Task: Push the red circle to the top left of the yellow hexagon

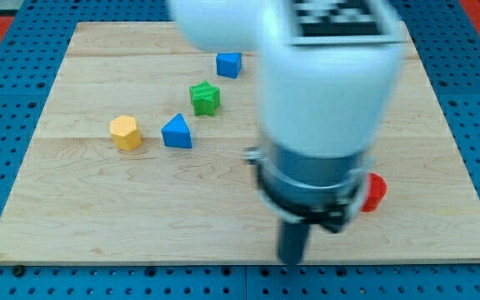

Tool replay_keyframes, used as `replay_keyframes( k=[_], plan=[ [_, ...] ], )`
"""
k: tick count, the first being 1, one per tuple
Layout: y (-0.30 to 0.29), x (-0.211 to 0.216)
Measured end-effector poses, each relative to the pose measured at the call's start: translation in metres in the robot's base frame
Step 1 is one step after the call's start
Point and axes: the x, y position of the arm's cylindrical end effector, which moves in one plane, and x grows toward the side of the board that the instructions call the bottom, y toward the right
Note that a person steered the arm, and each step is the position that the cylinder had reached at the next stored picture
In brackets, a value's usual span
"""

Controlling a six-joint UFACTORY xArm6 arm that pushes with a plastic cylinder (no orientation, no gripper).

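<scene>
The red circle [375, 192] lies at the view's right, half hidden behind the arm's body. The yellow hexagon [126, 132] sits far off at the view's left. My tip [292, 260] is near the view's bottom edge of the board, below and to the left of the red circle, apart from it. The arm's white and dark body [319, 108] fills the middle of the view and hides the board behind it.
A blue triangle [177, 132] lies just right of the yellow hexagon. A green star [205, 97] is above and right of it. A blue cube [229, 64] sits near the top. The wooden board [82, 217] rests on a blue perforated table.
</scene>
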Motion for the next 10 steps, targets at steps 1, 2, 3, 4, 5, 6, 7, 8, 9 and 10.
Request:
replay_keyframes(
  k=[1, 2, 3, 4, 5, 6, 7, 8, 9, 10],
  plan=[
    [0.079, -0.001],
    [0.092, -0.038],
    [0.129, -0.075],
    [0.054, -0.047],
    [-0.004, -0.040],
    [0.047, -0.073],
    [0.053, -0.089],
    [-0.040, -0.054],
    [-0.070, -0.057],
    [-0.027, -0.079]
  ],
)
